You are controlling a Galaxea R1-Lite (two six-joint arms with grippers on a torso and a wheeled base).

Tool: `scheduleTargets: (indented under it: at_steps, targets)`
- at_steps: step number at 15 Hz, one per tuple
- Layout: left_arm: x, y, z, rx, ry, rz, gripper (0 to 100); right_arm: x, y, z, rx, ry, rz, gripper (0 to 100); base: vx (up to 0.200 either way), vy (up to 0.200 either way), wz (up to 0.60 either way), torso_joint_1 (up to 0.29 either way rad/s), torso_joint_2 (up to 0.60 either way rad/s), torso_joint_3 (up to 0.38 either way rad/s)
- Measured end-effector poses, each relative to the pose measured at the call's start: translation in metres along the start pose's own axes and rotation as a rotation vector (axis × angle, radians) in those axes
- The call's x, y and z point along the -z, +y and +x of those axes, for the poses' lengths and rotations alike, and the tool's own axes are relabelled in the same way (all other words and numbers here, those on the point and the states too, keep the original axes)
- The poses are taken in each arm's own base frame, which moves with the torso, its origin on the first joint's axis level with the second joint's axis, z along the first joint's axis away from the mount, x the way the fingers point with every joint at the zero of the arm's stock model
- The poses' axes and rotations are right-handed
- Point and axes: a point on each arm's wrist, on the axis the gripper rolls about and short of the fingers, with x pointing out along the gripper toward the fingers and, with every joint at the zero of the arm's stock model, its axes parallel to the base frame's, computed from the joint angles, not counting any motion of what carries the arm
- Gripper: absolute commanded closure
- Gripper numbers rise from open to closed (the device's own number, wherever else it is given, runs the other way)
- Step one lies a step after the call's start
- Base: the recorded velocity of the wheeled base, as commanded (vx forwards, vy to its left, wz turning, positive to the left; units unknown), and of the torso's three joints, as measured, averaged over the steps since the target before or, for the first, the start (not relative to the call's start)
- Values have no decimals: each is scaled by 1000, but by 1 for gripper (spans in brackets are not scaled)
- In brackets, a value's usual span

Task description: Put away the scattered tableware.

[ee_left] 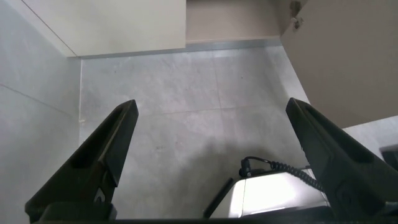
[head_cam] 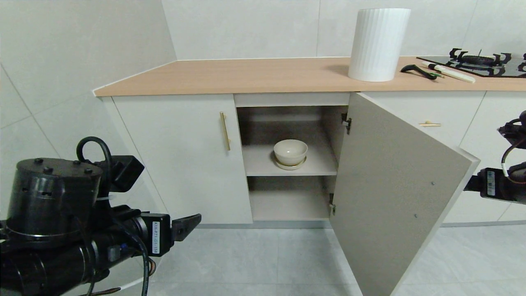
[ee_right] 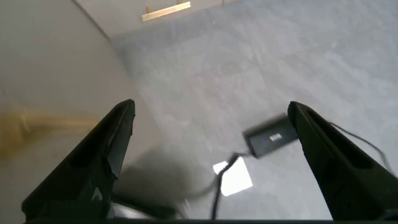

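A cream bowl (head_cam: pixel 290 151) sits on a small plate (head_cam: pixel 290 165) on the middle shelf (head_cam: pixel 263 162) of the open cabinet. On the wooden counter (head_cam: pixel 246 76), at the far right, lie a black-handled utensil (head_cam: pixel 418 71) and a long white utensil (head_cam: pixel 450 72). My left gripper (head_cam: pixel 187 225) hangs low at the left, well short of the cabinet; in its wrist view the left gripper (ee_left: pixel 211 162) is open and empty above the floor. My right gripper (ee_right: pixel 211 155) is open and empty, just behind the open door (head_cam: pixel 394 185).
The open door swings far out to the right and hides the right arm's tip. A tall white ribbed canister (head_cam: pixel 378 44) stands on the counter, with a gas hob (head_cam: pixel 481 61) beyond. The left door (head_cam: pixel 181 156) is closed. The lower shelf (head_cam: pixel 287 205) is bare.
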Motion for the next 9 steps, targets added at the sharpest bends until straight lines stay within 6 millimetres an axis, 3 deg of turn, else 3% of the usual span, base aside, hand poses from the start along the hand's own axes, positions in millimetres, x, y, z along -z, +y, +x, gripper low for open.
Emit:
scheduleTargets:
  at_steps: [9]
  targets:
    - [0,0,0,1,0,0,0,15,38,2,-97,40,-6,0,0,0,0,0,0,0]
